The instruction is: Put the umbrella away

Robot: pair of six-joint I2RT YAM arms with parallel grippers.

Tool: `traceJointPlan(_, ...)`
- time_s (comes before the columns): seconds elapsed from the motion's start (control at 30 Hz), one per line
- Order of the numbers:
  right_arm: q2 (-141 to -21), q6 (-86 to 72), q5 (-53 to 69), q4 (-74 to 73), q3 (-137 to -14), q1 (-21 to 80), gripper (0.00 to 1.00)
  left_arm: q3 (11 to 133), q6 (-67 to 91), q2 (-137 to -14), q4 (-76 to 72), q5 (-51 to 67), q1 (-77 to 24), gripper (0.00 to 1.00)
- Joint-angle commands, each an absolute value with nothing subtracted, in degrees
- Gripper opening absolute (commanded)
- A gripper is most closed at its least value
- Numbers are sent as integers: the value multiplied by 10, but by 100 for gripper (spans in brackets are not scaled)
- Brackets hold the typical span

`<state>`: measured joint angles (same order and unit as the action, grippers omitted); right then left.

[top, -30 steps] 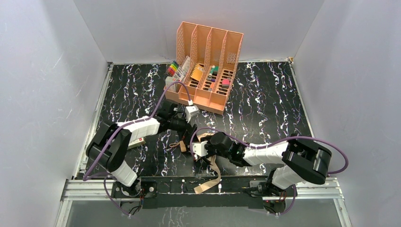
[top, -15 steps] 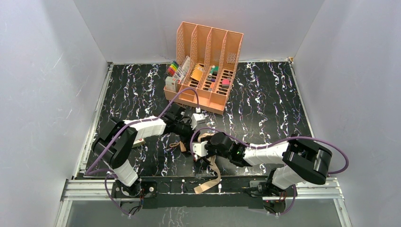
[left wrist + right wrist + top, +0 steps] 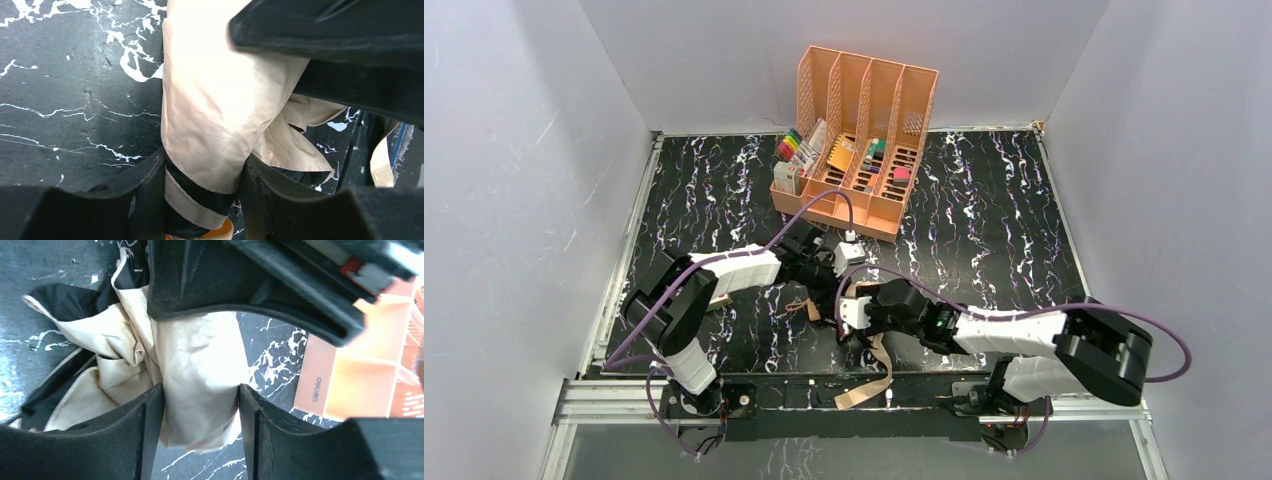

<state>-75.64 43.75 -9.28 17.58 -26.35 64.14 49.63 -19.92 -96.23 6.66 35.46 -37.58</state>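
The umbrella (image 3: 860,291) lies folded on the black marbled table near the front middle, tan fabric outward with black showing underneath. My left gripper (image 3: 842,258) reaches it from the near left side. In the left wrist view both fingers (image 3: 150,195) press on the tan and black bundle (image 3: 215,100), so the left gripper (image 3: 204,165) is shut on it. My right gripper (image 3: 856,312) comes from the near right. Its jaws (image 3: 200,392) hold a fold of tan canopy (image 3: 195,355) that fills the gap and touches both sides.
A peach file organizer (image 3: 859,150) with pens and small items stands at the back middle, close behind the left gripper. A small cream box (image 3: 716,299) lies beside the left forearm. A tan strip (image 3: 876,370) trails from the umbrella over the front rail.
The left gripper has moved down onto the umbrella and its jaws have closed in from wide open. The right arm's elbow has swung right, and its jaws have widened slightly.
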Motion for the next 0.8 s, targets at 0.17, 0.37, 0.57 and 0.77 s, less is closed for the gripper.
traceJointPlan(0.17, -623, 164, -123, -19, -338, 644, 68, 488, -207, -992, 87, 182, -366, 5)
traceJointPlan(0.37, -592, -112, -183, -153, -373, 644, 70, 498, -199, -1008, 77, 118, -348, 4)
traceJointPlan(0.57, -607, -358, -231, -259, -378, 644, 71, 487, -202, -1005, 51, 66, -337, 4)
traceJointPlan(0.77, -634, -440, -203, -199, -356, 644, 71, 488, -202, -1006, 48, 70, -337, 4)
